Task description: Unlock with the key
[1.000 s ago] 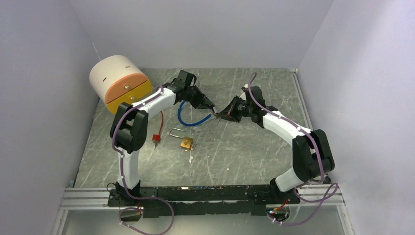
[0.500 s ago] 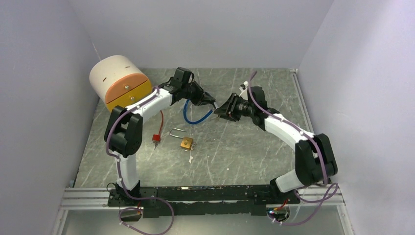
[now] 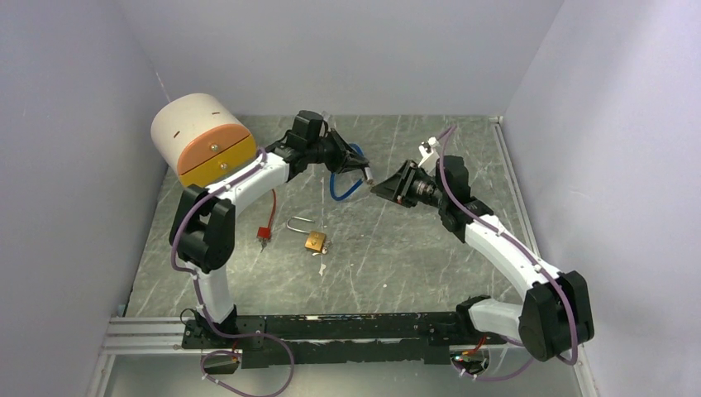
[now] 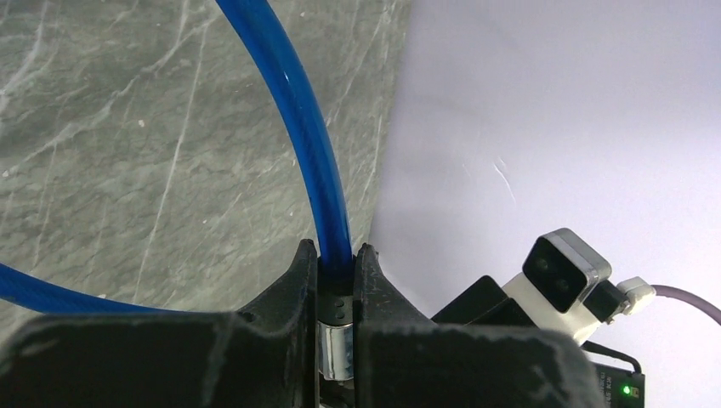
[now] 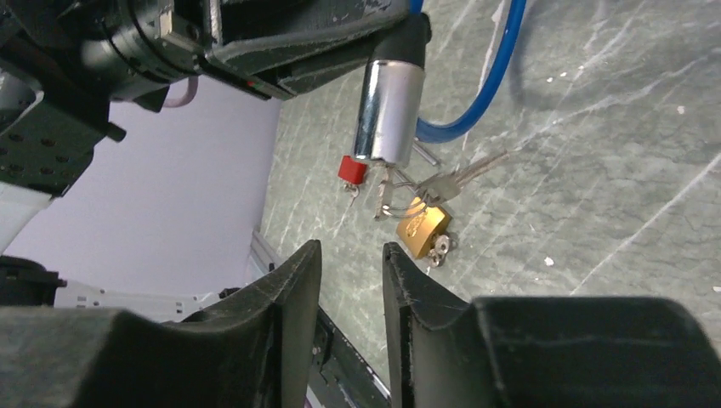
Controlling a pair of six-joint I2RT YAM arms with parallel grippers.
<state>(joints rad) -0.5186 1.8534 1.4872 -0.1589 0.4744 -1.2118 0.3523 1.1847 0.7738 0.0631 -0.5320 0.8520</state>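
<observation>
My left gripper [image 3: 364, 170] is shut on a blue cable lock [image 3: 342, 179], at the black collar above its chrome cylinder [image 5: 389, 110], and holds it above the table. In the left wrist view the blue cable [image 4: 298, 110] rises from between the fingertips of that gripper [image 4: 336, 252]. My right gripper [image 3: 377, 189] is open and empty, close to the cylinder's end; its wrist view [image 5: 350, 252] looks down past the cylinder to the table. A brass padlock [image 3: 315, 241] lies on the table with silver keys [image 5: 461, 176] beside it.
A white and orange drum-shaped box [image 3: 201, 141] stands at the back left. A small red lock with a red cable [image 3: 264, 232] lies left of the padlock. Grey walls close in on the left, back and right sides.
My left gripper has lifted the cable lock up. My right arm has risen too, so the two grippers still stand close together.
</observation>
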